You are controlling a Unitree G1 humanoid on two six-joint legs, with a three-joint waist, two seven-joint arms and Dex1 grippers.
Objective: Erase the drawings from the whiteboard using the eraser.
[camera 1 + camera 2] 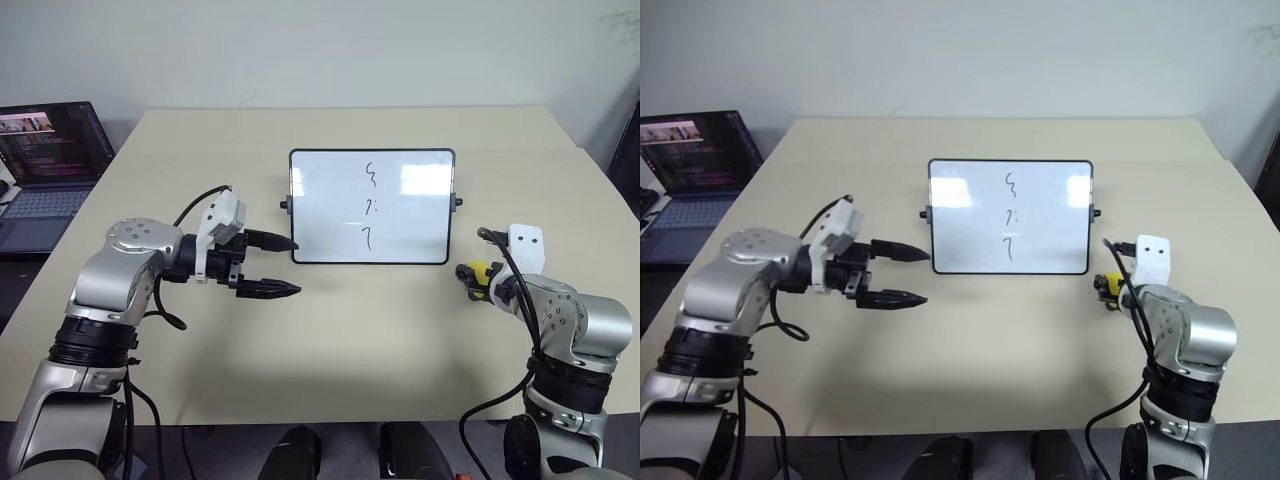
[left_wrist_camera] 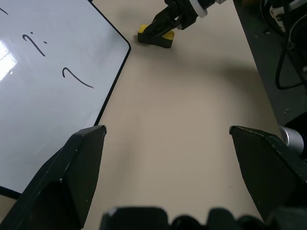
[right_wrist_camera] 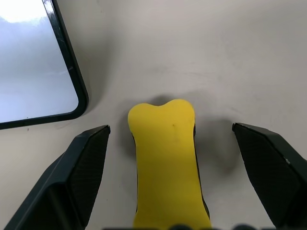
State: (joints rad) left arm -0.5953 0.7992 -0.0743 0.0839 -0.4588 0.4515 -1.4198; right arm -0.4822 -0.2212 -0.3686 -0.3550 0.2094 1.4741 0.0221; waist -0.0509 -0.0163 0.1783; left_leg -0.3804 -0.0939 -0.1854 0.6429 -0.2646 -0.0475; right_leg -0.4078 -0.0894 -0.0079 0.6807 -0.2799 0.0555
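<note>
Right pincer point(image 3: 170, 143): fingers spread wide, nothing clamped. The eraser point(image 3: 168, 163) lies flat on the beige surface point(image 1: 350, 340) in the gap between the two black fingers point(image 3: 81, 167), yellow face up, dark underside showing along one edge. Clear space on either side of the block; neither finger touches it. In the head view the eraser point(image 1: 477, 273) sits at the tip of the right pincer point(image 1: 478, 285), partly covered by it.

Whiteboard point(image 1: 372, 206): stands on the surface ahead of both pincers, black frame, small knobs on its short sides. Its near right corner is just beside the right pincer, to that pincer's left, apart from the eraser. The drawings point(image 1: 370, 208) are three dark marks in a column, in the board's middle, all intact.

Left pincer point(image 1: 270, 265): open, empty, held above the surface and pointing toward the robot's right. Its far finger point(image 1: 268, 240) tip reaches the board's near left corner; whether it touches cannot be told. The eraser lies well beyond this pincer, past the board's near edge.

Laptop point(image 1: 50, 170): open, screen lit, far out to the left of the left pincer.
</note>
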